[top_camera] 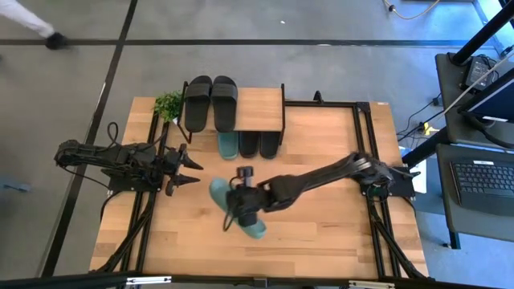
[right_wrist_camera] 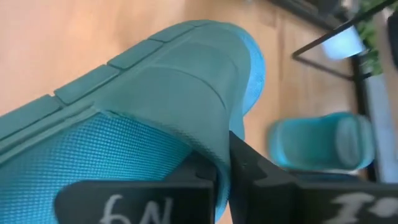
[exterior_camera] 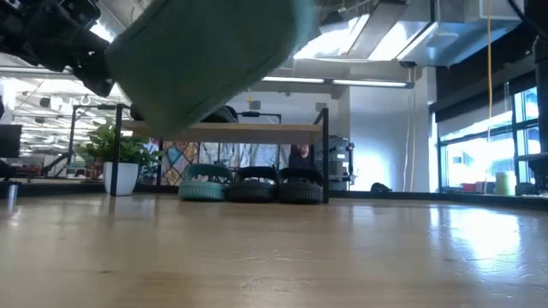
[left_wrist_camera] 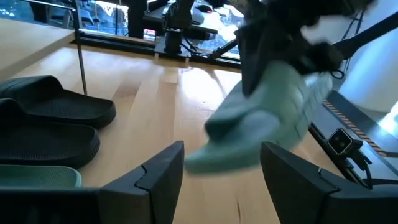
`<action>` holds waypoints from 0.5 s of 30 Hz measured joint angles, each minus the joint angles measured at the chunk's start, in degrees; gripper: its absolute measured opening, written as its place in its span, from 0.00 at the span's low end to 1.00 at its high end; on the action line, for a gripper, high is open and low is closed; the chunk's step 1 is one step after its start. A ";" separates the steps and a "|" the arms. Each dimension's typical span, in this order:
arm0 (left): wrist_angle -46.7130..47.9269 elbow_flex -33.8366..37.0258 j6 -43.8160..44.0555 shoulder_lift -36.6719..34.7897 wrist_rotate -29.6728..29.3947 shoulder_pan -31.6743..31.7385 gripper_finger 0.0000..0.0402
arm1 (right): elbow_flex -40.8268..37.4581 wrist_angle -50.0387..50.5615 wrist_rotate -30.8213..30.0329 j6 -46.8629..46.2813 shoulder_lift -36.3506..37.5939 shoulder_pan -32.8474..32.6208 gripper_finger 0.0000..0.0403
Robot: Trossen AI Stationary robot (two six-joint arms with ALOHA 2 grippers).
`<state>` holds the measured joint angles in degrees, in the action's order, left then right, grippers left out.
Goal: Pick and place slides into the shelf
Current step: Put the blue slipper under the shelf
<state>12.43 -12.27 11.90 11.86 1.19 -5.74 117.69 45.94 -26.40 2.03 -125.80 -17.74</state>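
The right gripper [top_camera: 239, 210] hangs over the front middle of the surface [top_camera: 321, 233], its jaws clamped on the wide strap of a teal slide [top_camera: 238, 207]. The right wrist view shows the strap edge pinched between the dark fingers [right_wrist_camera: 239, 171], with the ribbed footbed below it. The slide is clear of the surface; in the low view its sole [exterior_camera: 205, 56] hangs tilted, high above the wood. In the left wrist view the same slide [left_wrist_camera: 267, 118] appears pale green, toe end angled downward.

The left gripper [top_camera: 189, 171] waits at the left of the surface, pointing toward the middle, jaws part open; its two fingers [left_wrist_camera: 158, 177] stand apart and hold nothing.

Farther back stands the shelf [top_camera: 261, 108], a light wooden board on a thin black frame. Under the board, on the surface, three slides lie in a row: a second teal slide [top_camera: 228, 145] on the left, then two black slides [top_camera: 259, 144] side by side. In the low view these three [exterior_camera: 250, 185] show heel-on beneath the board. On top of the board two more black slides [top_camera: 210, 102] lie side by side toward its left end.

A small potted plant [top_camera: 168, 104] stands just beside the shelf's left end.
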 joint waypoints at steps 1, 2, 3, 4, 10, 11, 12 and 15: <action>0.00 0.00 0.00 0.00 0.00 0.00 0.51 | 1.79 -0.14 -1.83 0.84 -1.87 -0.04 0.03; 0.02 0.00 0.00 0.00 0.00 0.00 0.51 | 3.64 -0.14 -3.20 1.52 -3.82 -0.04 0.03; 0.04 0.00 0.00 0.00 0.00 0.00 0.51 | 5.44 -0.33 -4.57 2.56 -5.59 0.02 0.03; 0.14 0.00 0.00 0.00 0.00 0.00 0.51 | 7.25 -0.69 -5.88 3.35 -7.29 0.06 0.03; 1.89 0.00 0.00 0.00 0.00 0.00 0.51 | 17.22 -2.59 -7.27 7.60 -15.38 0.33 0.03; 2.43 0.00 0.00 0.02 0.00 0.00 0.51 | 17.46 -2.71 -7.23 7.91 -16.26 0.43 0.03; 2.88 0.00 0.00 0.02 0.00 0.00 0.51 | 16.95 -3.28 -7.03 8.84 -16.71 0.57 0.03; 3.86 0.00 0.00 0.02 0.00 0.00 0.51 | 15.87 -3.01 -6.98 9.11 -17.70 1.01 0.03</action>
<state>16.29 -12.27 11.90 11.87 1.19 -5.74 133.56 42.93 -33.38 11.15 -143.51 -16.73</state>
